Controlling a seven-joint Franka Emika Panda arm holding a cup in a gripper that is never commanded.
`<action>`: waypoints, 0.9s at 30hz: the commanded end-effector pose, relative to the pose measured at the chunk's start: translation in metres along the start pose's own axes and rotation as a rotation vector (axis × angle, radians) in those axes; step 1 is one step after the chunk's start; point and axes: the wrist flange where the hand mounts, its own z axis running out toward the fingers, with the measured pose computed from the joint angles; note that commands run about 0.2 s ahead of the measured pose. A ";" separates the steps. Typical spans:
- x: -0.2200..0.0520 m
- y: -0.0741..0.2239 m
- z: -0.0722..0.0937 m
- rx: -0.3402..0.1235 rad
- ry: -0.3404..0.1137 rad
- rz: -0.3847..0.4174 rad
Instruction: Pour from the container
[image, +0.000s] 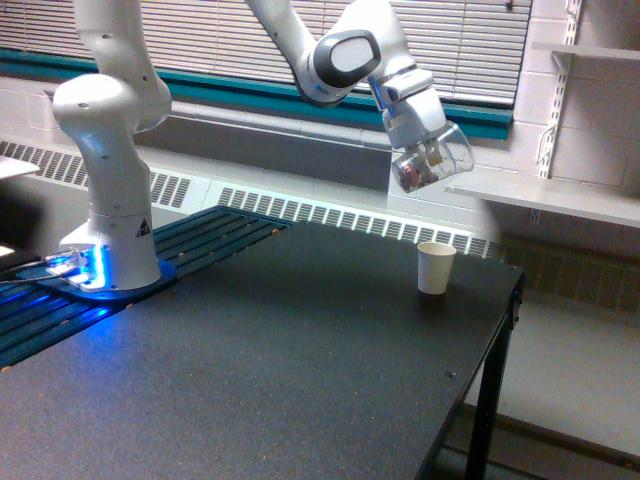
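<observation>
The white robot gripper (425, 150) is clamped around the small clear see-through jar with brownish bits inside (432, 163), tilted in the air above and slightly to the exterior view's left of the white paper cup (435, 267). A pour begun from this height could scatter bits past the narrow rim onto the dark speckled tabletop (270, 370); the light cup might also tip. Behind are window blinds (220, 35), a radiator grille (330, 215) and a wall shelf (550, 195)
</observation>
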 end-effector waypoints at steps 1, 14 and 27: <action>-0.018 -0.013 0.009 0.004 -0.022 0.019; -0.046 -0.022 0.035 -0.012 -0.080 0.002; -0.070 -0.030 0.061 -0.049 -0.148 -0.024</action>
